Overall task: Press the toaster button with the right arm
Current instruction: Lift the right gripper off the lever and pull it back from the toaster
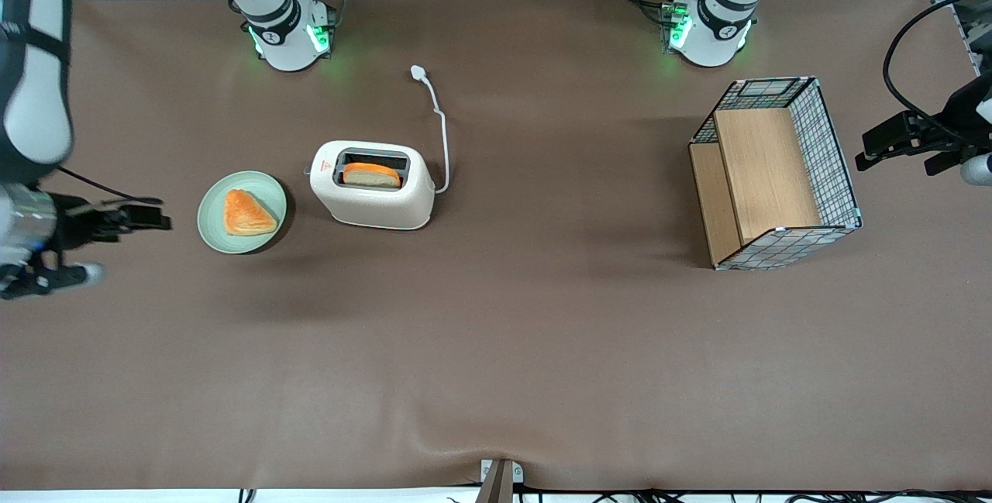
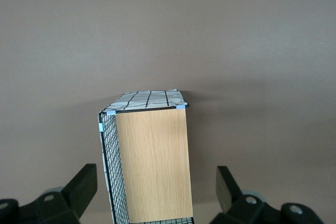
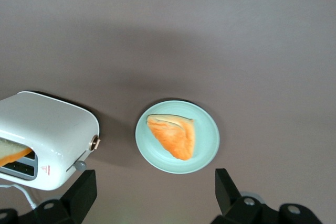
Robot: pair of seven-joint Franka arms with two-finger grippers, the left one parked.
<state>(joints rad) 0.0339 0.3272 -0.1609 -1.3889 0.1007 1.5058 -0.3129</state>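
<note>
**Approaching toaster lever, no contact yet**

Hovering gripper (image 1: 128, 218) at the working arm's end of the table, beside green plate (image 1: 242, 212), well apart from toaster (image 1: 372, 194). Fingers (image 3: 79, 195) spread wide, holding nothing, touching nothing. Toaster standing on brown table (image 1: 496, 348) between plate and basket (image 1: 775, 173), bread slice (image 1: 372, 174) sitting in slot, cord (image 1: 440, 131) trailing toward the arm bases. Toaster button (image 3: 80, 165) sticking out from the narrow end face facing the plate, just above a round knob (image 3: 95, 143). Likely needing: passing above plate and pastry (image 3: 174, 136), closing fingers first or leading with one fingertip, landing on top of tab, pushing straight down. Risk: sliding off the small tab, or shoving toaster sideways.
</note>
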